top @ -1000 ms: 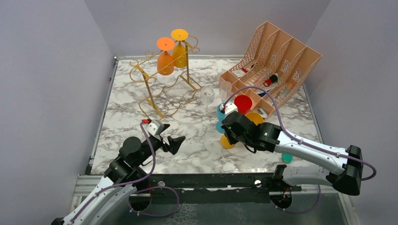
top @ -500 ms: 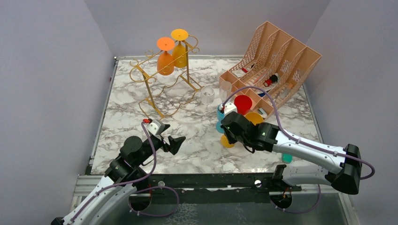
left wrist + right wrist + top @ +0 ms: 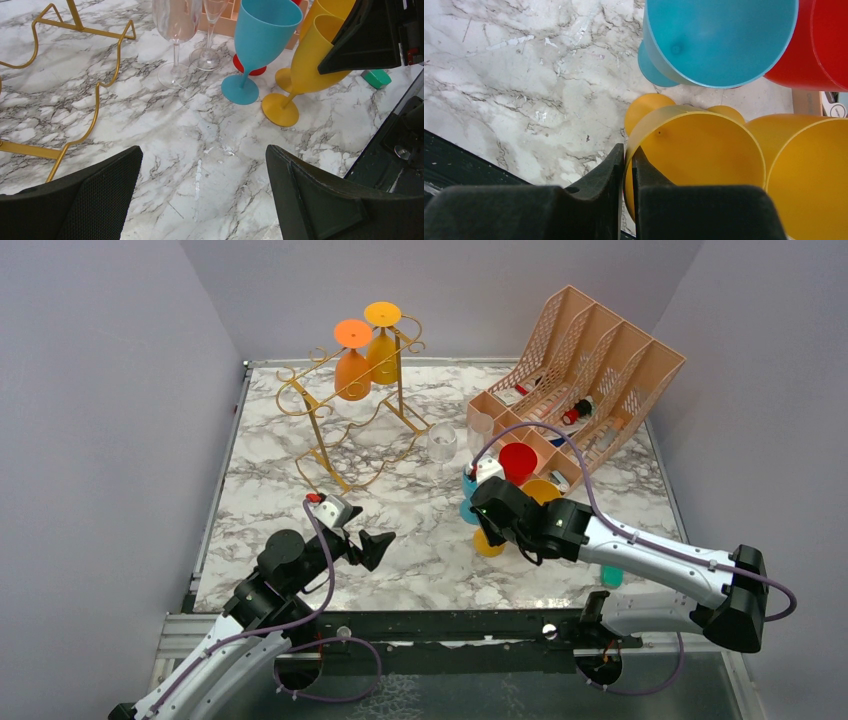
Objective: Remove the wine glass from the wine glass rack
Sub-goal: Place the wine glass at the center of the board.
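Right wrist view is showing the right gripper [image 3: 628, 155] starting to open around the rim of the yellow wine glass [image 3: 694, 150] just beside the teal glass [image 3: 719, 40], its jaws standing almost shut.

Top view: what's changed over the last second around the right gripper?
The right gripper, which had been pinching the yellow wine glass by its rim, stayed almost still and began to open. The left gripper stayed open and still; the two hanging glasses on the wine glass rack unmoved.

surface: marble table [image 3: 270, 470] | standing on it: gold wire rack [image 3: 326, 443], peach organizer [image 3: 600, 360], clear glass [image 3: 176, 20], blue goblet [image 3: 260, 30], yellow goblet [image 3: 312, 55]
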